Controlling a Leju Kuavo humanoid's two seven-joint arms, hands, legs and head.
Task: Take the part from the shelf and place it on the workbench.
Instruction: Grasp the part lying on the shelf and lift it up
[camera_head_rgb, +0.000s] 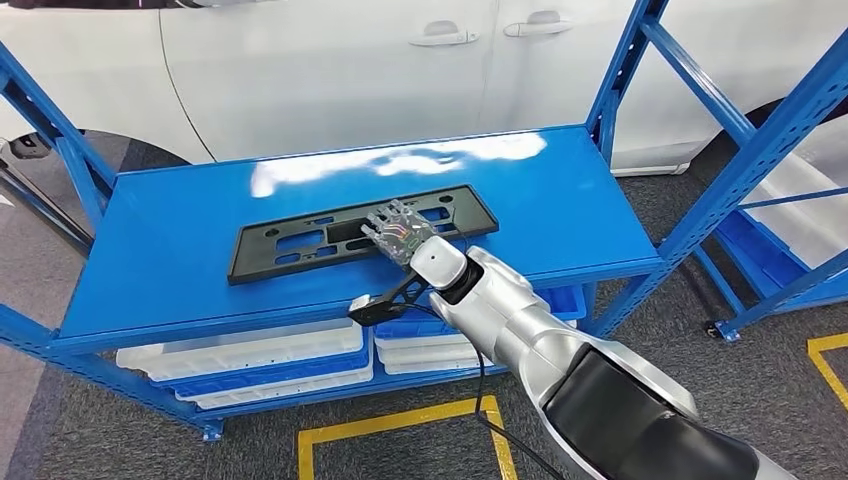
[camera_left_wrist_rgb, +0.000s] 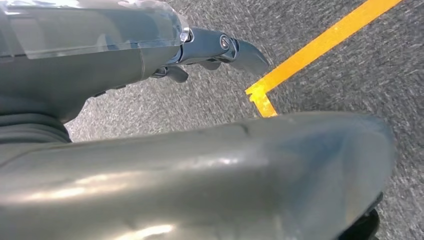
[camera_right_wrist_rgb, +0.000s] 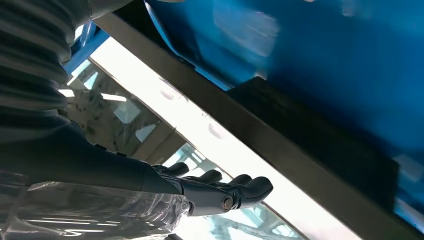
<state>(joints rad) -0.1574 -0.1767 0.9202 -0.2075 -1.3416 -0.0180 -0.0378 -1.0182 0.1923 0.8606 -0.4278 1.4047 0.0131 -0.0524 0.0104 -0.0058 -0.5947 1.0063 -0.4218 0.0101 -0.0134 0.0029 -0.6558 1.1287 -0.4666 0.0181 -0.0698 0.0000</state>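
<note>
The part, a long black plate frame with cut-outs (camera_head_rgb: 290, 240), lies flat on the blue top shelf (camera_head_rgb: 170, 250), slightly skewed. My right hand (camera_head_rgb: 398, 232) is stretched out over its middle-right, fingers straight and lying on or just above it, with nothing grasped. In the right wrist view the dark fingers (camera_right_wrist_rgb: 235, 192) point straight out beside the frame's black edge (camera_right_wrist_rgb: 310, 155); whether they touch it I cannot tell. My left hand (camera_left_wrist_rgb: 200, 170) hangs over the grey floor holding nothing, its fingers (camera_left_wrist_rgb: 225, 47) extended.
A white car (camera_head_rgb: 330, 70) stands close behind the shelf. White and blue bins (camera_head_rgb: 250, 360) sit on the level below. A second blue rack (camera_head_rgb: 760, 150) stands to the right. Yellow floor lines (camera_head_rgb: 400, 425) mark the grey carpet in front.
</note>
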